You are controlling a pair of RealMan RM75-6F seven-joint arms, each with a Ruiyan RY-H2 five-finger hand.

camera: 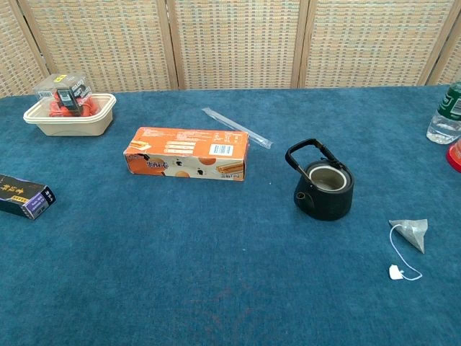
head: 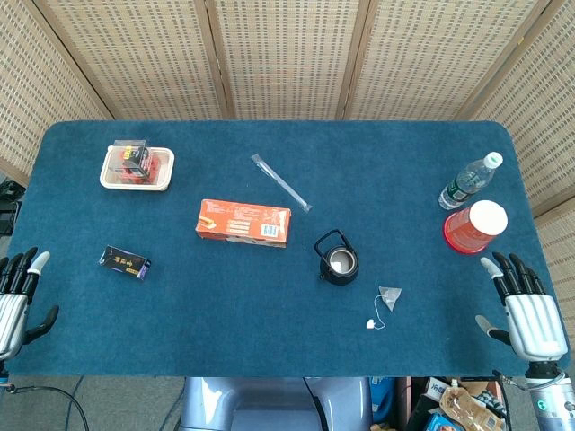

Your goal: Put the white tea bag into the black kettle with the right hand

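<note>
From the head view I see the blue desk [head: 225, 341] filling the frame, its near edge running along the bottom and its far edge meeting the woven screens at the top. The white tea bag [head: 390, 297] lies flat in the lower right of centre, its string trailing down-left to a small tag, and bare cloth surrounds it on every side. The black kettle [head: 338, 260] stands just up-left of it, near but apart, lid off, handle tilted toward the upper left. My right hand [head: 523, 310] rests at the lower right corner near the desk's right edge, fingers spread and pointing up the frame, holding nothing; open cloth lies between it and the tea bag. Just above that hand stands a red cup with a white lid [head: 474, 226], and a clear water bottle [head: 469, 180] stands upright beyond it, both close to the right edge. My left hand [head: 16, 296] sits at the lower left edge, fingers apart, empty as well. An orange box [head: 243, 223] lies left of the kettle, a clear wrapped straw [head: 280, 182] above it, a small dark packet [head: 124, 262] at the left, and a beige tray [head: 137, 168] with packaged items at the upper left.
</note>
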